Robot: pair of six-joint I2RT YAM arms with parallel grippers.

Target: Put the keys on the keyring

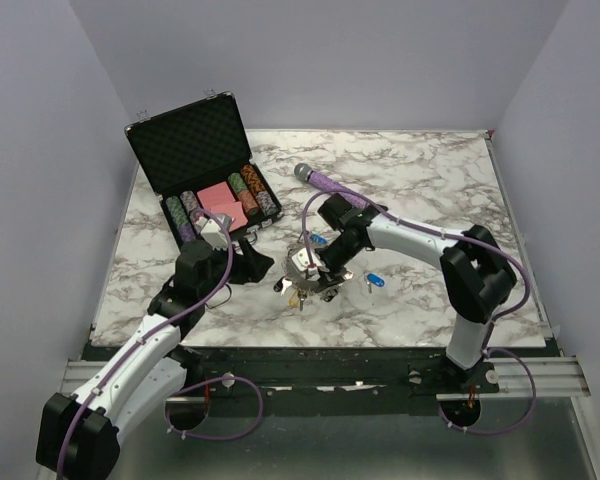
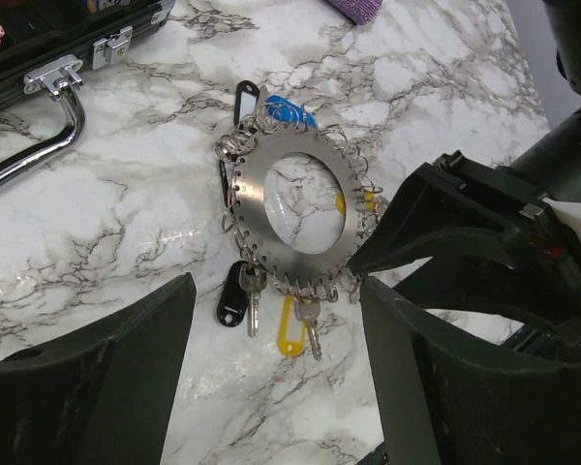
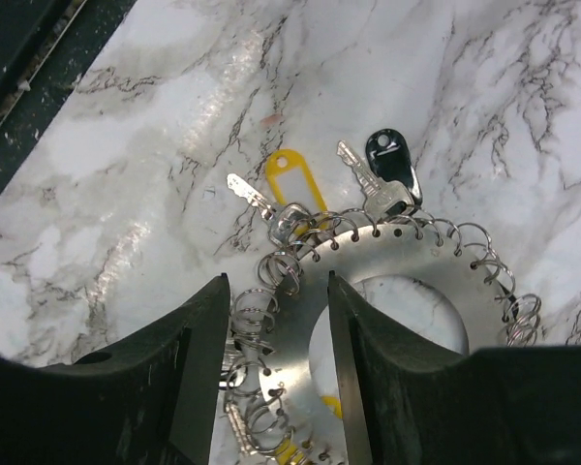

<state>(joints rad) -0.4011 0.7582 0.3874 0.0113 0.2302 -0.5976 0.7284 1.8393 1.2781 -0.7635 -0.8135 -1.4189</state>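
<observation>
Left gripper [image 2: 276, 325] gapes empty just short of the keyring [image 2: 257, 199], flat on the marble table [image 2: 126, 223]; right gripper [image 3: 276, 291] straddles its rim, grip unclear, so best pin that rim steady before threading the blue-tagged key [image 1: 375, 281] near its right.

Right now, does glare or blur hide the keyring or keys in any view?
Left wrist: keyring and keys sharp, evenly lit. Right wrist: white glare on the table at upper left, keyring clear, right tool dark in the foreground. Top external: no glare, but the keyring is tiny and partly under that tool.
</observation>
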